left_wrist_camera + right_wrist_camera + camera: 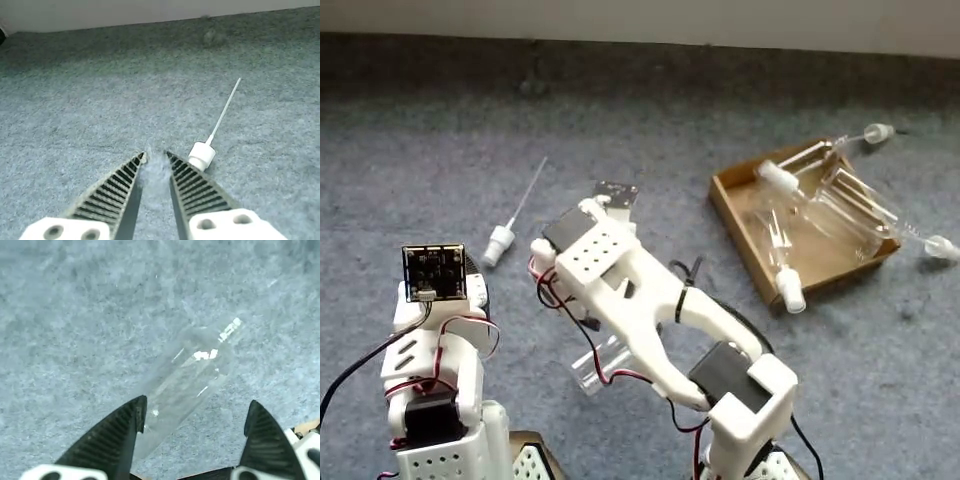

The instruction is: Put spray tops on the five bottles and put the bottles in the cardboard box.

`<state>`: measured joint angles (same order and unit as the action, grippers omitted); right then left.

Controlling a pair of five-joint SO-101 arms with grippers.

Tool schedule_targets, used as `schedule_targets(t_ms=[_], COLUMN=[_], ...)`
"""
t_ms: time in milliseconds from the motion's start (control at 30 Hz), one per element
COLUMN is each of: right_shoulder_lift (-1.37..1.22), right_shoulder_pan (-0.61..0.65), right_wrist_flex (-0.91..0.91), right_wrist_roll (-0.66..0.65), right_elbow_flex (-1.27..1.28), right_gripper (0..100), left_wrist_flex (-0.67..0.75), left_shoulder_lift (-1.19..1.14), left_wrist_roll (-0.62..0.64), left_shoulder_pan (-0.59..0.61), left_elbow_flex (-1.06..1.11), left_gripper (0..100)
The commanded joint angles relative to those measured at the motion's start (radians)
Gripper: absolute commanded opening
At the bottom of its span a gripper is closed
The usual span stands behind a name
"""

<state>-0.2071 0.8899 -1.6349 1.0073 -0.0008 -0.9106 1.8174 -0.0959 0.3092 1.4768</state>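
— Clutter around the arms: what is lying there?
— Grey carpet-like covering is stretching over the whole counter (440, 130). A shallow brown cardboard box (735, 228) is sitting well apart from both arms. Clear plastic bottles with white spray tops (840, 205) are lying in it, some poking over its rim.
— Is anything getting in the way or proving hard to read?
— In the high view the white right arm (650, 300) is hanging over the uncapped clear plastic bottle (592, 368), covering most of it. The bottles in the box are overlapping, so I am not managing to count them.
— And the tools?
— The left tool (155, 156) is hovering low over the counter, its ribbed fingers a narrow gap apart and gripping nothing. A loose white spray top with a long thin tube (202, 155) is lying just beside the outer side of one finger. The right tool (192, 410) is gaping wide. The uncapped bottle (190, 375) is lying on its side between the two black fingers and stretching ahead of them. Whether either finger is touching it, I cannot tell.
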Motion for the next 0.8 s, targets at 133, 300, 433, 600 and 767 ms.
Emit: schedule_targets(t_ms=[133, 300, 433, 600, 767], right_shoulder_lift=[-0.035, -0.105, -0.208, -0.254, -0.254], right_shoulder_pan=[0.018, 0.018, 0.019, 0.012, -0.016], right_wrist_flex=[0.127, 0.131, 0.124, 0.122, 0.119], right_wrist_roll=[0.133, 0.135, 0.133, 0.132, 0.103], right_elbow_flex=[0.099, 0.101, 0.099, 0.097, 0.022], right_gripper=[27.5, 27.5, 27.5, 25.9, 11.1], left_wrist_flex=[0.026, 0.026, 0.026, 0.026, 0.026], left_shoulder_lift=[0.008, 0.008, 0.008, 0.008, 0.008], left_wrist_roll=[-0.006, -0.006, -0.006, -0.006, -0.006], left_shoulder_pan=[-0.021, -0.021, -0.021, -0.021, -0.021], left_elbow_flex=[-0.008, -0.008, -0.007, -0.007, -0.001], left_gripper=[1, 1, 1, 1, 1])
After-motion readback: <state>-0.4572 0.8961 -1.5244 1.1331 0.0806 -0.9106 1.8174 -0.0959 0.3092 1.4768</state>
